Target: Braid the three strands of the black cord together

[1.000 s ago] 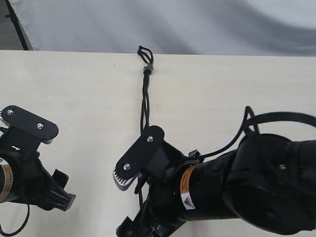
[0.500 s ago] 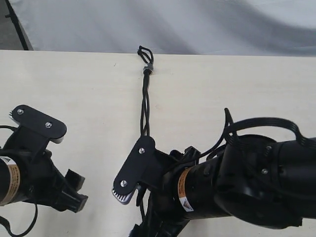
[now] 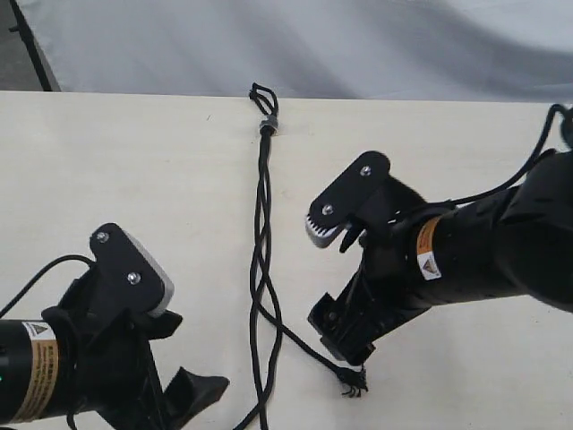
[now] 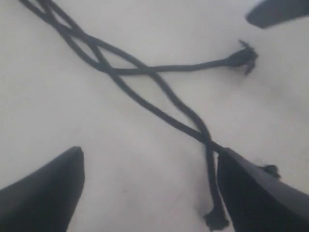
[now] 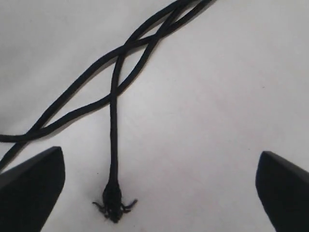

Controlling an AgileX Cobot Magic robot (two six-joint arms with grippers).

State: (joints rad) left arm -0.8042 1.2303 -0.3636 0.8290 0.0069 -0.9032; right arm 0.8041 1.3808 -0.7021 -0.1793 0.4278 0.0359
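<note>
The black cord (image 3: 262, 193) runs down the table from its loops and grey band (image 3: 267, 124). The three strands cross loosely lower down (image 4: 113, 72). One strand (image 5: 114, 140) branches off to a frayed tip (image 3: 352, 383), which lies between my right gripper's fingers without touching them. My right gripper (image 3: 324, 278) is open and empty, just right of the cord. The other two strands (image 3: 260, 358) run on toward the near edge. My left gripper (image 3: 179, 345) is open and empty, to the left of them. One of its fingers (image 4: 256, 193) sits beside a second tip (image 4: 215, 220).
The pale table (image 3: 107, 179) ends at a grey cloth backdrop (image 3: 358, 45) behind the cord's loops. The right arm's bulky black body (image 3: 501, 251) and its cable stand over the table's right side. The left arm's body (image 3: 54, 367) is at the near left corner.
My right gripper has drawn off the cord up and to the right, uncovering the lower strands and a frayed tip. My left gripper has moved rightward and nearer, toward the cord.
</note>
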